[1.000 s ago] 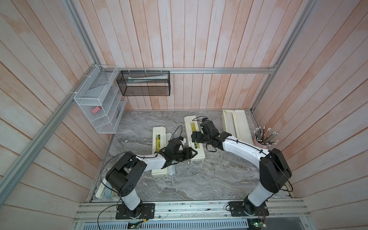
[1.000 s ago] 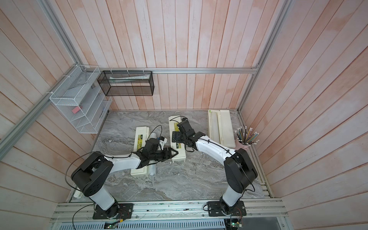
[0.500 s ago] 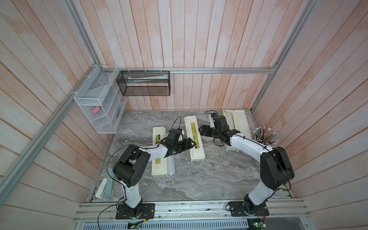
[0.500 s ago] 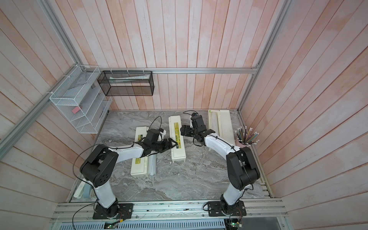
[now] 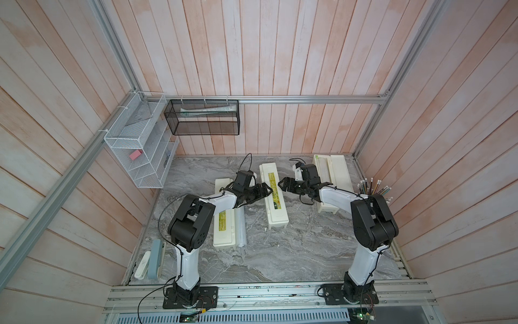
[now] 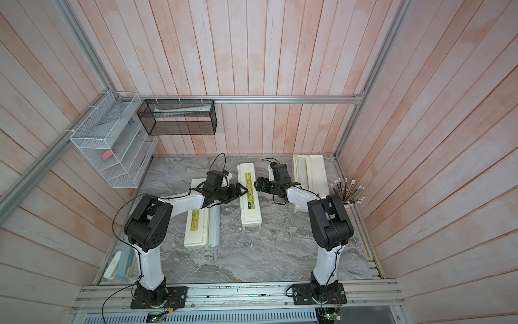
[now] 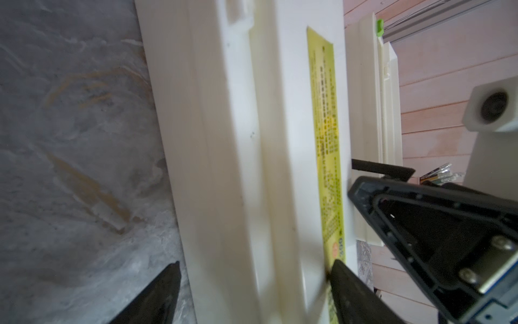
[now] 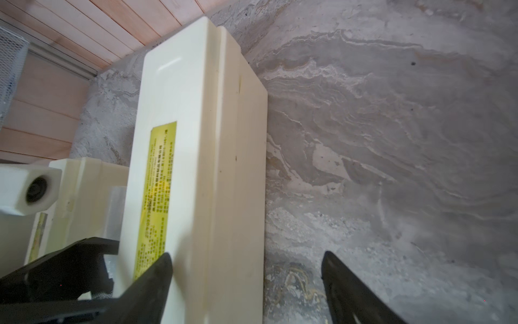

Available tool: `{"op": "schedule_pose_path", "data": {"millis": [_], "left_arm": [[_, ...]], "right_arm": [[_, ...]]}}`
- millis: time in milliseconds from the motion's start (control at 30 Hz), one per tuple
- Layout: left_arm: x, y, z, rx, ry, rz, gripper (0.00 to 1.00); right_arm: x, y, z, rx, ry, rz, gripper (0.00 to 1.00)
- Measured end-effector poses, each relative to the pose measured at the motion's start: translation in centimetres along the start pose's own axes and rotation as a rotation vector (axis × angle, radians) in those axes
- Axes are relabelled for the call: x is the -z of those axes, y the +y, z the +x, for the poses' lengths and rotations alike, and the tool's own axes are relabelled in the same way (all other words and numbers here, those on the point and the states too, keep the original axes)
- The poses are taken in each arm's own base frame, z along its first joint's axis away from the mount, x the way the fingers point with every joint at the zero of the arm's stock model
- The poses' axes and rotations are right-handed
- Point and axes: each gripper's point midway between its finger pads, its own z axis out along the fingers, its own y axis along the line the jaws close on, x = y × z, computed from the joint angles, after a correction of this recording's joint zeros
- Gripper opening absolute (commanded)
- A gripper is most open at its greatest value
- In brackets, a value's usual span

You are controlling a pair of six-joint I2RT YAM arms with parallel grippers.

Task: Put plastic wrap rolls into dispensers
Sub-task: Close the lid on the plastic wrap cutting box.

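1. Pink wooden walls (image 5: 252, 56) stand around a grey marble table (image 5: 294, 252).
2. Three cream dispensers lie on the table, side by side but apart.
3. The left dispenser (image 5: 222, 232) is closed. A plastic wrap roll (image 5: 241, 230) lies on the table just beside it, on the side nearest the middle.
4. The middle dispenser (image 5: 279, 221) is closed too. Its yellow-green label (image 5: 276, 200) faces up.
5. The right dispenser (image 5: 339, 171) lies open by the back wall. A second roll (image 5: 322, 169) seems to rest in its trough.
6. The left claw (image 5: 265, 191) hangs at one long side of the middle dispenser. Its jaws are wide apart and hold nothing. In the left wrist view, one finger (image 7: 353, 294) is over the label and the other is over the table.
7. The right claw (image 5: 282, 185) hangs at the other long side, facing the left claw. Its jaws are wide apart too and hold nothing.
8. A cup of pencils (image 5: 372, 190) stands near the right wall.
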Motion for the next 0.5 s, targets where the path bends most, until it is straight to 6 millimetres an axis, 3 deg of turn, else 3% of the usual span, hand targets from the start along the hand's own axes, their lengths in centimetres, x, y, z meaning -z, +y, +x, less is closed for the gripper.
{"op": "schedule_pose_path", "data": {"millis": [500], "left_arm": [[-1.5,0.0,-2.4,0.002,-0.009,0.041,0.82]], "right_arm": [[-2.8,0.8,-1.1,-0.063,0.005,-0.150,0.81]]}}
